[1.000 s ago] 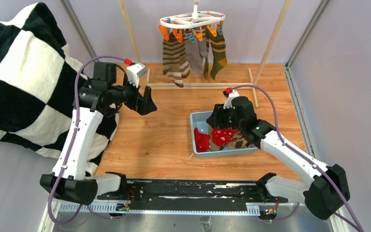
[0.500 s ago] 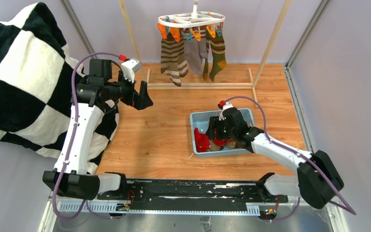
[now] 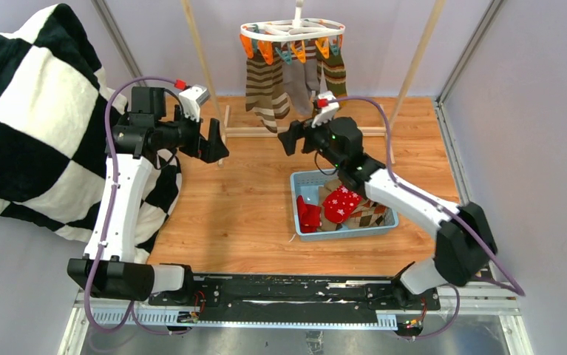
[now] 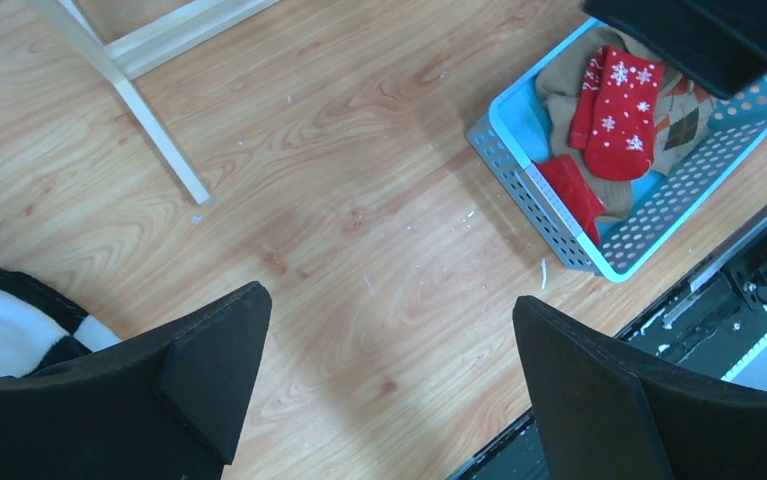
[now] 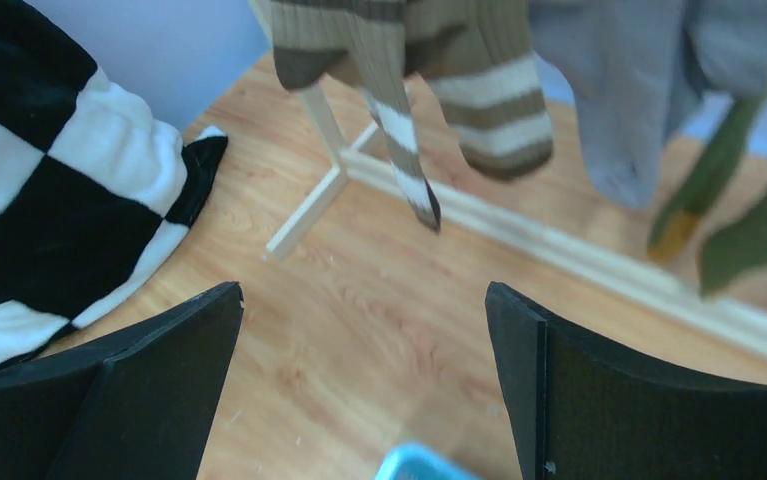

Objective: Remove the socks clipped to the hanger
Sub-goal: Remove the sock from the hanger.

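The white oval hanger (image 3: 293,31) hangs at the back with orange and teal clips. Clipped to it are a taupe-brown striped sock (image 3: 265,89), a grey sock (image 3: 300,81) and an olive green sock (image 3: 333,74). In the right wrist view the striped sock (image 5: 479,80), grey sock (image 5: 649,90) and green sock (image 5: 749,220) dangle just ahead. My right gripper (image 3: 293,137) (image 5: 364,290) is open and empty, below and in front of them. My left gripper (image 3: 217,142) (image 4: 389,300) is open and empty over the floor at the left.
A blue basket (image 3: 302,181) (image 4: 559,215) holds a red snowflake sock (image 3: 341,202) (image 4: 619,115) and an argyle sock (image 3: 372,216). The wooden rack's base bar (image 3: 354,132) and leg (image 4: 139,110) lie under the hanger. A checkered blanket (image 3: 36,118) (image 5: 59,200) fills the left side.
My right gripper let go of the red snowflake sock in the basket, opened wide, then rose and swung back toward the hanging socks. The left arm drifted slightly left.
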